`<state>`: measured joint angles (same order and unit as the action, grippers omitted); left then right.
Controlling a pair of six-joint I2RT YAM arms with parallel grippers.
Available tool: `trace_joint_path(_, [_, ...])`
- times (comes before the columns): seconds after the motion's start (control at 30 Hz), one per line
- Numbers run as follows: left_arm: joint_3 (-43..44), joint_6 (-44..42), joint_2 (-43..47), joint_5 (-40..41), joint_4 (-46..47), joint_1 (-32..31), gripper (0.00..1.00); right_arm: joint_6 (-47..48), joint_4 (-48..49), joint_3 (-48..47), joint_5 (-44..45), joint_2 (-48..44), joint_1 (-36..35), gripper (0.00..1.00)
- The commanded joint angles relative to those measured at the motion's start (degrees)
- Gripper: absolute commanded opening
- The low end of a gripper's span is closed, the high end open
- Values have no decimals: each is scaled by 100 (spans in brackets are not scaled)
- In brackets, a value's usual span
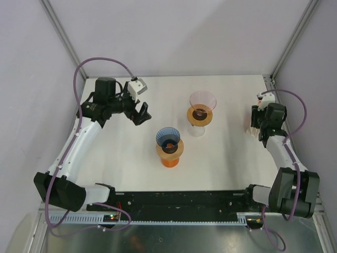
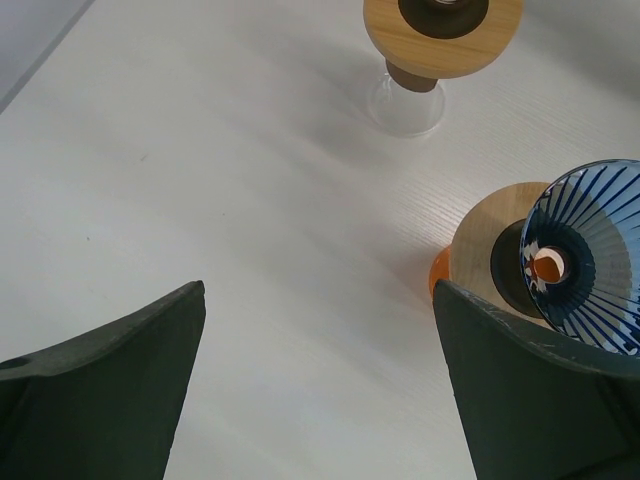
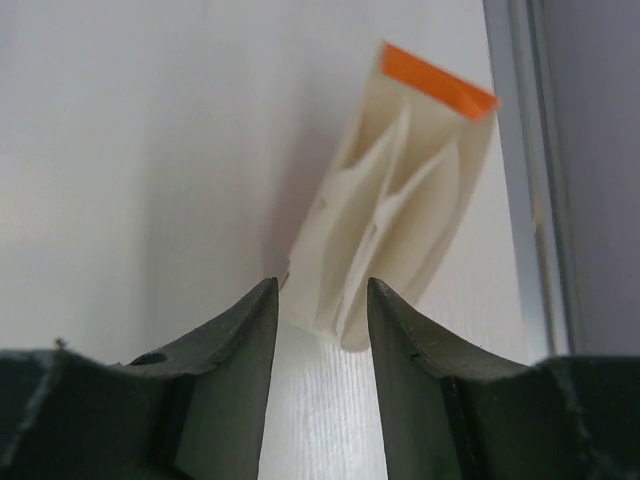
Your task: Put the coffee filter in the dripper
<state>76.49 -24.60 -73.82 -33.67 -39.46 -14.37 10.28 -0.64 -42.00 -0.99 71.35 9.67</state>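
Observation:
A cream coffee filter stack (image 3: 385, 220) with an orange band lies on the table by the right edge. My right gripper (image 3: 320, 284) is narrowly open, its fingers still above the stack. In the top view the right gripper (image 1: 255, 126) hides most of the stack. A blue dripper (image 1: 168, 139) sits on a wooden ring with an orange base at mid-table. A pink dripper (image 1: 202, 100) on a wooden ring stands behind it. My left gripper (image 1: 141, 112) is wide open and empty, left of both drippers.
The metal frame rail (image 3: 535, 200) runs just right of the filter stack. In the left wrist view the blue dripper (image 2: 588, 255) sits by my right finger, and the pink dripper's clear base (image 2: 407, 103) is farther ahead.

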Motion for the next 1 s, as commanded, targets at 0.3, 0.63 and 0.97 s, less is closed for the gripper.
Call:
trace_joint_path(0.3, [-308,-600,338,-414,203,128,100,3041,-179,480,285,-88,-605,41])
trace_joint_path(0.63, [-309,-636,254,-543,199,210,100,3467,472,951,366,145,-567,41])
trace_joint_path(0.97, [-216,-660,120,-653,198,304,100,3611,807,940,488,463,-780,37])
